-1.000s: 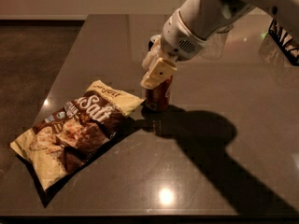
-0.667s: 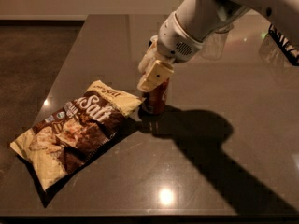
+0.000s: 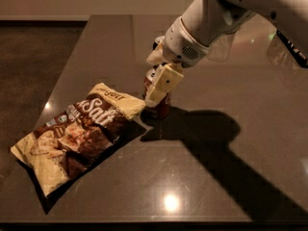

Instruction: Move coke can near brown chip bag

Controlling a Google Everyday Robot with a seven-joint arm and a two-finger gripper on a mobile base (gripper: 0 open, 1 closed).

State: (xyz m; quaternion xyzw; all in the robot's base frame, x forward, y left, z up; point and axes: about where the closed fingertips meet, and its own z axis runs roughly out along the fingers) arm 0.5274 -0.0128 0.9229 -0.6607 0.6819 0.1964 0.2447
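Obs., single camera view. My gripper point(image 3: 156, 88) is low over the dark table point(image 3: 226, 191), a little left of its middle, and is open around the coke can point(image 3: 162, 109). The near finger point(image 3: 163, 83) lies flat across the front of the can's upper half and the other sits behind it, so the can is loose between them. The can's top shows to the left of the near finger, along with part of the red body.

Can: upright, its base on the tabletop.

Brown chip bag point(image 3: 79, 134): lying flat and crinkled, long axis running diagonally from lower left to upper right. Its cream upper-right corner reaches the can's left side (touching or just short of touching; not resolvable from this angle). White "Salt" lettering faces up.

My arm point(image 3: 202, 28) enters from the upper right – its shadow point(image 3: 202, 129) spreads across the table to the right of the can. One bright light reflection point(image 3: 171, 202) sits near the front edge.
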